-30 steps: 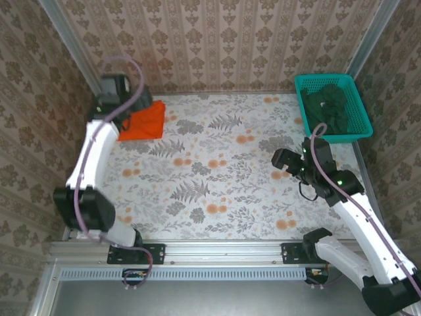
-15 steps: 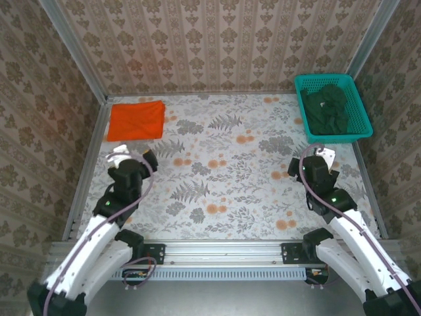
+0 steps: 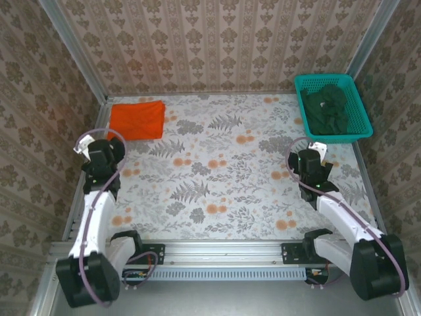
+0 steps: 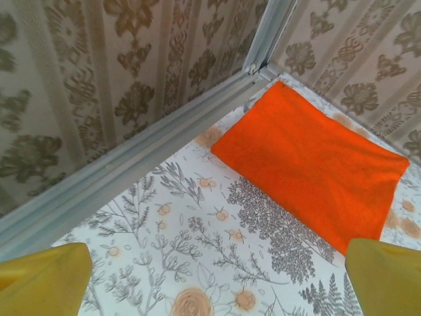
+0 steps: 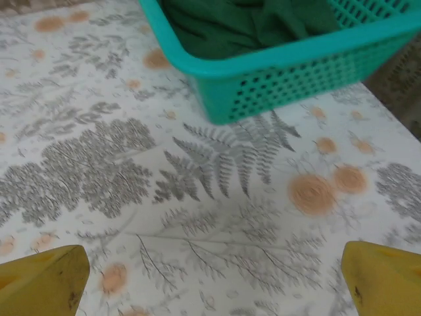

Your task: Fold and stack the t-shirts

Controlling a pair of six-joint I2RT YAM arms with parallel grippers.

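Near the far left corner of the flowery table [image 3: 217, 191], the orange t-shirt [image 3: 136, 121] lay flat, folded into a neat shape. It sat close to the metal rail [image 4: 131, 158] by the wall. The left gripper [image 3: 100, 150] hung over the table near that shirt and did not touch it. Its jaws were wide open and held nothing. On the left wrist camera, its yellow fingers [image 4: 43, 280] showed at the two bottom corners, with bare table between them and the orange t-shirt [image 4: 309, 168] ahead.

At the far right corner sat a teal mesh basket [image 3: 332, 137]. The dark green t-shirts [image 3: 329, 108] were piled in a lump inside it. The right gripper [image 3: 309, 158] hung over the table near the front of the basket. Its jaws were wide open too, with nothing in them. The right wrist camera looked at a corner of the basket [image 5: 309, 72], with the green shirts [image 5: 250, 23] inside.
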